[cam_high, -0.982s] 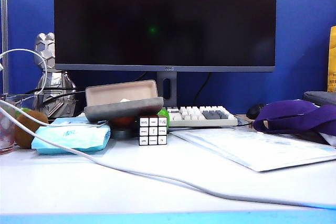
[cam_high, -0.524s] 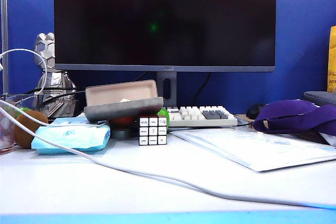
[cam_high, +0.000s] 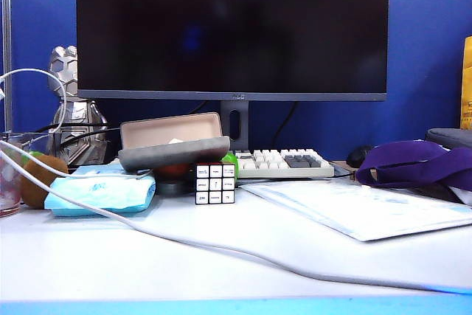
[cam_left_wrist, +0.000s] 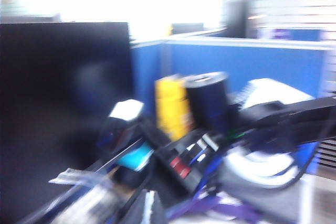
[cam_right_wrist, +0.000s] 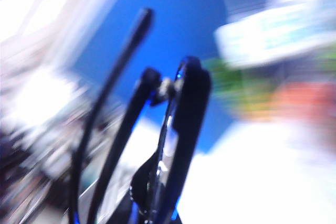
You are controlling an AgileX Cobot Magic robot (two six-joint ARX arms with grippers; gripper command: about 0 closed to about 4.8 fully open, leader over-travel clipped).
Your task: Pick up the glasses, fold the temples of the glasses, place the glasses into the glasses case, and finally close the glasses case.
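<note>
Glasses case (cam_high: 174, 142): you find it left of centre in the exterior view, lid raised, beige lining showing, just behind the puzzle cube (cam_high: 214, 183).
Glasses (cam_right_wrist: 157, 145): you see thin black bars (blurred) at lower centre of the right wrist view.
Right gripper (cam_right_wrist: 149, 205): clamped on the glasses.
Left gripper: clenched; you cannot pick it out in its blurred wrist view.
Tissue pack (cam_high: 99, 191): light blue, left of the cube.
</note>
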